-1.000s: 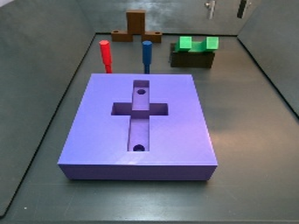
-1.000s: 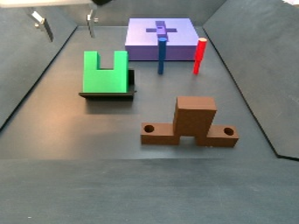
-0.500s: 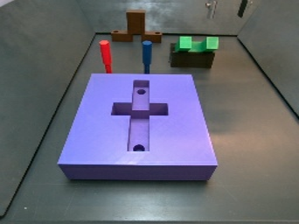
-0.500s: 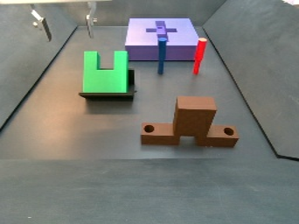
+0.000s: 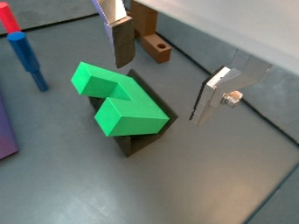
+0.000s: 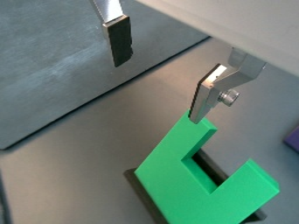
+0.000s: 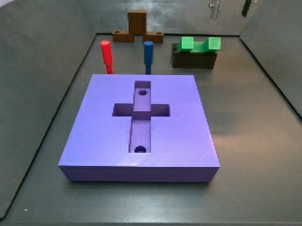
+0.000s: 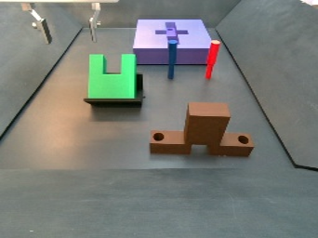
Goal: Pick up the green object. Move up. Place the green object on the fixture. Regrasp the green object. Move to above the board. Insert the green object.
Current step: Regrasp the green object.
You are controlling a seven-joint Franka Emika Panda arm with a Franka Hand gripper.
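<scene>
The green object, a bright green U-shaped piece, stands upright on the dark fixture near the back wall. Both wrist views show the green object below the fingers, resting on the fixture. My gripper hangs high above it, open, with only air between its silver fingers. The gripper touches nothing. The lavender board with its cross recess lies apart from the fixture.
A red peg and a blue peg stand upright beside the board. A brown wooden stand shaped like an upside-down T sits near the fixture. Grey walls enclose the floor.
The gripper has drifted slightly sideways and stays open. The green object has not moved on the fixture.
</scene>
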